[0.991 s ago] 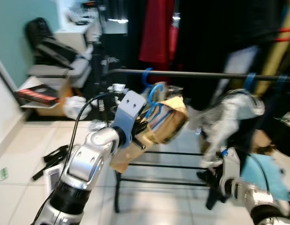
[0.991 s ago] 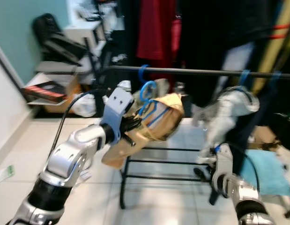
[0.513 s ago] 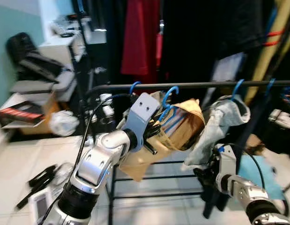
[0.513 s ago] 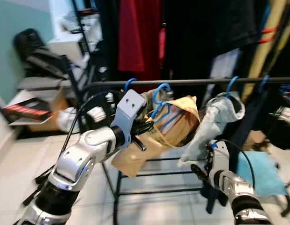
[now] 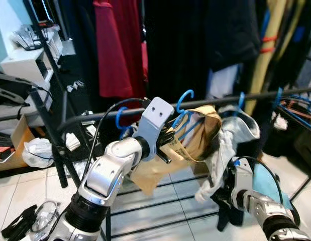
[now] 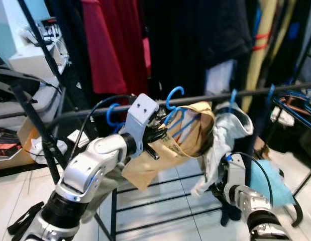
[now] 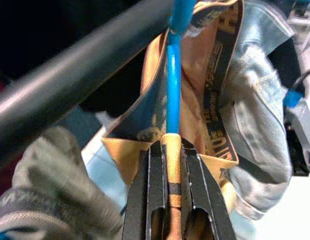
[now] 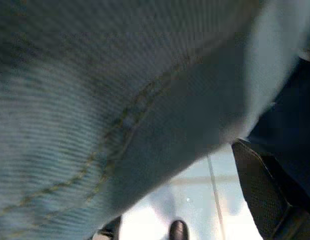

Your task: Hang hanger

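- Left eye view: my left claw (image 5: 168, 136) is raised to the black rail (image 5: 85, 118) of the clothes rack, clenched on the blue hanger (image 5: 183, 116) that carries a tan garment (image 5: 193, 138).
- Left wrist view: my two black fingers (image 7: 156, 200) are pressed together on the tan fabric bunched over the hanger's neck; the blue shaft runs straight up from between them to the rail.
- The hanger's hook (image 5: 184, 98) curls up at rail height; whether it sits over the rail or just beside it, I cannot tell.
- The tan garment has dark printed bands on it and hangs below my left claw, drooping toward the rack's lower bars.
- Just beside it hangs a pale denim garment (image 5: 229, 138) on another blue hanger (image 5: 240, 100), touching the tan one.
- A further blue hook (image 5: 120, 116) is on the rail on the other side of my left claw.
- My right claw (image 5: 226, 211) is low, under the hem of the denim garment; right wrist view has denim stitching (image 8: 119, 120) close up, and I cannot tell whether that claw is released or clenched.
- Behind the rack: a red garment (image 5: 114, 47) and dark clothes hanging higher up.
- Floor (image 5: 24, 186) is pale tile.
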`<state>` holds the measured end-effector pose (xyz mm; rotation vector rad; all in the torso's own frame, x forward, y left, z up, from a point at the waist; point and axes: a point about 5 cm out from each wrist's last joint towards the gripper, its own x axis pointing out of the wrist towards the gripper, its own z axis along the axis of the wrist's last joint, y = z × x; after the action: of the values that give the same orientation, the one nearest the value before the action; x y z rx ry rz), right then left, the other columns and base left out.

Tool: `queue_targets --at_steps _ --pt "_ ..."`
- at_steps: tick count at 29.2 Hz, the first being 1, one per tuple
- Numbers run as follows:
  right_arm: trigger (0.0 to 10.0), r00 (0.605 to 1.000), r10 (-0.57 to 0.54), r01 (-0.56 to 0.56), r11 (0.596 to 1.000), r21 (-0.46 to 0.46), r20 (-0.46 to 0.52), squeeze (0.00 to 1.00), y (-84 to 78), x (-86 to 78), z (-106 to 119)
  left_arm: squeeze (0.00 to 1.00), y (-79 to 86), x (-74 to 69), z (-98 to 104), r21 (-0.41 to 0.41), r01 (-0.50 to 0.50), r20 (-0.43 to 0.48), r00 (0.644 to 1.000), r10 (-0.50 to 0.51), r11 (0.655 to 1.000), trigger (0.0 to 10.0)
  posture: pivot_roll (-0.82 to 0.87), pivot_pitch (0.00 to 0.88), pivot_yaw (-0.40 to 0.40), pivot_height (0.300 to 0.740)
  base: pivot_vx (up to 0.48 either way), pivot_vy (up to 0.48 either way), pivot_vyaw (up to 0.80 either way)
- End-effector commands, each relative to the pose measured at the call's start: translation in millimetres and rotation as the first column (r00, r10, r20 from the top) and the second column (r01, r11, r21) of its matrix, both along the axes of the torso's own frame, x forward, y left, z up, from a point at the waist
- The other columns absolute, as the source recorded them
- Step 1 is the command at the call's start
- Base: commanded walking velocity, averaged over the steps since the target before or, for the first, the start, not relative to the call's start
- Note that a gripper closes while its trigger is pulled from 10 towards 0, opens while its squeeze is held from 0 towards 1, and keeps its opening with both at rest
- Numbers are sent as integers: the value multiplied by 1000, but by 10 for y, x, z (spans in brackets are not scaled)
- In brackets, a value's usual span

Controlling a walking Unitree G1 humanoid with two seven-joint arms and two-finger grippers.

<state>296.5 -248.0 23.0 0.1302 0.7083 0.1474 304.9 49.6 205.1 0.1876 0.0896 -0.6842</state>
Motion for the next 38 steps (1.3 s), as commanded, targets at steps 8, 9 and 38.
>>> queue_targets --at_steps 8,9,38 --pt "10000 1000 -5 5 1000 -12 -24 0 -9 -38 -49 0 136 53 -172 56 -157 -100 982 162 986 10000 -90 0 28 740 0 0 0" --pt "10000 1000 -5 5 1000 -12 -24 0 -9 -38 -49 0 136 53 -172 56 -157 -100 982 162 986 10000 -90 0 28 740 0 0 0" --pt "10000 999 5 -7 1000 -23 -48 0 11 -56 -93 0 490 -539 65 -37 377 26 926 -377 925 10000 -85 0 19 740 0 0 0"
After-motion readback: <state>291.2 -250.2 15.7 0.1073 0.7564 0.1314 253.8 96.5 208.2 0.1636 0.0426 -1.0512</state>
